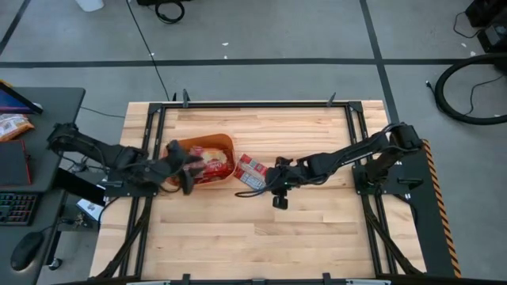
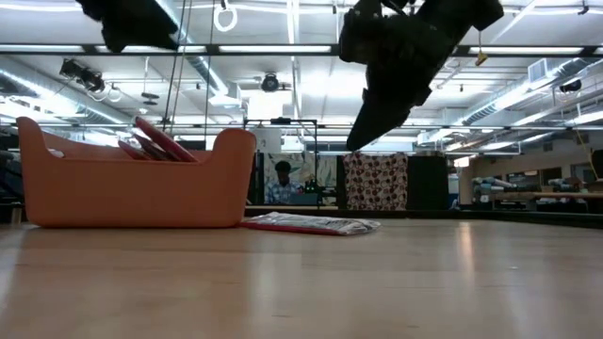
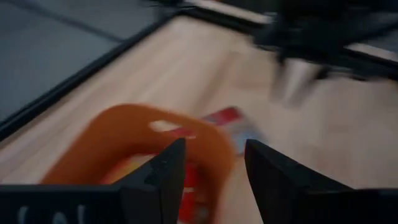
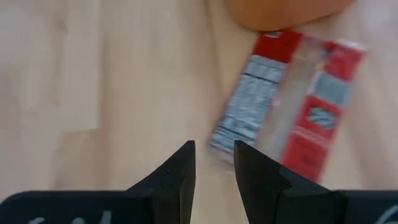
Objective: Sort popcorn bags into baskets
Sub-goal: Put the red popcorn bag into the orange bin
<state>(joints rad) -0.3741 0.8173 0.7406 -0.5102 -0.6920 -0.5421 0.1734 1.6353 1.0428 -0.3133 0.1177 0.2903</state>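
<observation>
An orange basket point(image 1: 207, 147) stands left of the table's middle, with red popcorn bags point(image 2: 158, 139) leaning up inside it. One popcorn bag point(image 4: 292, 93), red with silver panels, lies flat on the wood right beside the basket, and it also shows in the high view point(image 1: 250, 171). My right gripper point(image 4: 212, 167) hangs open well above the table, short of this bag's near end, and touches nothing. My left gripper point(image 3: 214, 168) is open with nothing between its fingers, raised over the basket's near left part point(image 1: 181, 168).
Bare wood lies toward the table's near edge point(image 1: 261, 253) and right of the flat bag. A black frame rail point(image 1: 253, 104) runs along the far edge. A desk with a keyboard point(image 1: 16, 207) stands left of the table.
</observation>
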